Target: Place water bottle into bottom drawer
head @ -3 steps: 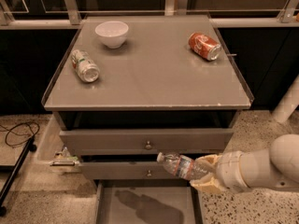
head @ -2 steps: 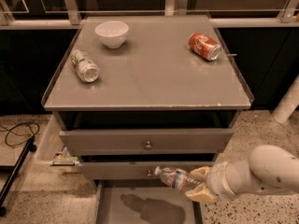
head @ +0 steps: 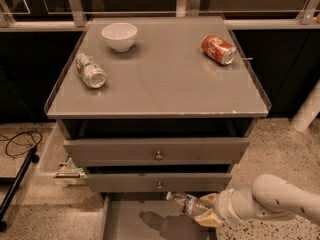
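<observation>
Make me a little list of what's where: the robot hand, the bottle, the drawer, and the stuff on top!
gripper: low right, in front of the cabinet, shut on the water bottle
water bottle: sideways, cap pointing left, above the drawer floor
bottom drawer: pulled open, bottle's shadow on its floor
cabinet top: white bowl, green-and-white can and orange-red can, both cans lying down

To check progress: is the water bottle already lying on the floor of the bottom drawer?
No, the hand holds the water bottle in the air over the open bottom drawer.
</observation>
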`<action>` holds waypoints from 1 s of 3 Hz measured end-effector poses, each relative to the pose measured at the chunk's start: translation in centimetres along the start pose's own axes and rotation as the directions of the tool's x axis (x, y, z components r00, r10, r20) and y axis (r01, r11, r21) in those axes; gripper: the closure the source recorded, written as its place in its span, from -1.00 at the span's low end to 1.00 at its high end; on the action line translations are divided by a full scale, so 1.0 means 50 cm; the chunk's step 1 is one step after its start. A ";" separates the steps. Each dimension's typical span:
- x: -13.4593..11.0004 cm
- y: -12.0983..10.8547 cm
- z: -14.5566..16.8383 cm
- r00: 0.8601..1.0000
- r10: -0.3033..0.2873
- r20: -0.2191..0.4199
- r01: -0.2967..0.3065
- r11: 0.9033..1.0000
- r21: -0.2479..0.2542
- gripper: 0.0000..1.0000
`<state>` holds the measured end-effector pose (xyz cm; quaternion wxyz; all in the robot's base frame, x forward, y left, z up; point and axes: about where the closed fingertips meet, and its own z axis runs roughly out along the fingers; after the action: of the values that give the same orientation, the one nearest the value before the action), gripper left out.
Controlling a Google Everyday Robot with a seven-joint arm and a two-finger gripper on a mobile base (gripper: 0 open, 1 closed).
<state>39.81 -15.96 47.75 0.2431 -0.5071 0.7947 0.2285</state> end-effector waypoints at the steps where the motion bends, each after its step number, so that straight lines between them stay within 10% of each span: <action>1: 0.046 -0.022 0.063 0.998 0.022 0.050 -0.022 1.000 -0.016 1.00; 3: 0.091 -0.046 0.095 0.985 0.136 0.108 -0.131 0.990 -0.057 1.00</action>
<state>41.01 -17.08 40.98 0.2588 -0.4449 0.8061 0.2920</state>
